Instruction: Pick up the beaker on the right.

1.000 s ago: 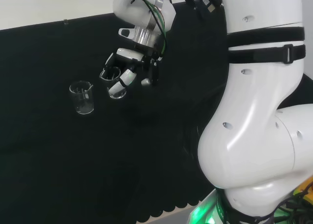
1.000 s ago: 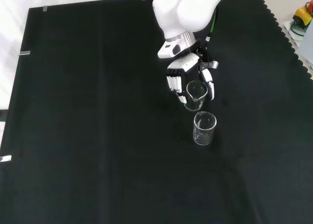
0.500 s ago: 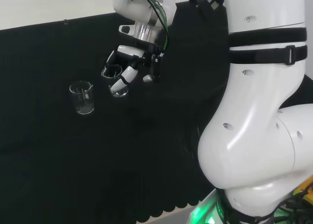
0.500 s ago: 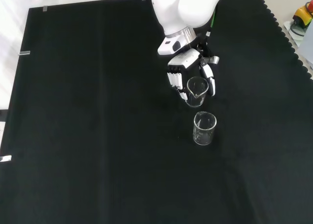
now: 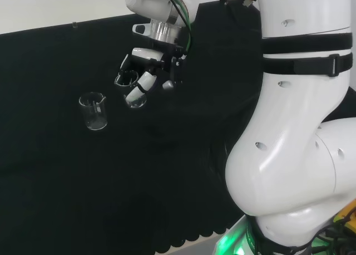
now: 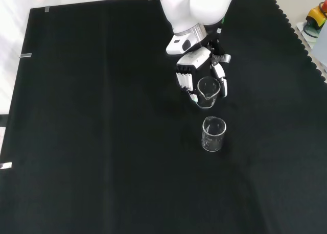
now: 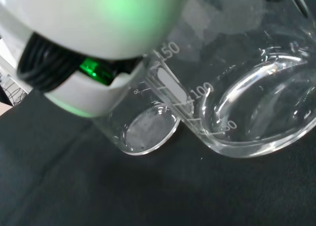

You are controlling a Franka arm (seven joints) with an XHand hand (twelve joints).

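Clear glass forms the beaker [image 6: 207,91]: a small cylindrical vessel with a pouring spout on its rim and printed graduation marks on its wall, visible to you close up in the wrist view [image 7: 247,102]. The hand [image 6: 196,73] grasps it, fingers [image 6: 185,83] curled along one side and the thumb on the other. In the head view you see the beaker [image 5: 132,91] held above the black cloth [image 5: 83,177]. A second beaker [image 6: 213,134] stands upright on the cloth just below it in the front view, apart from the hand.
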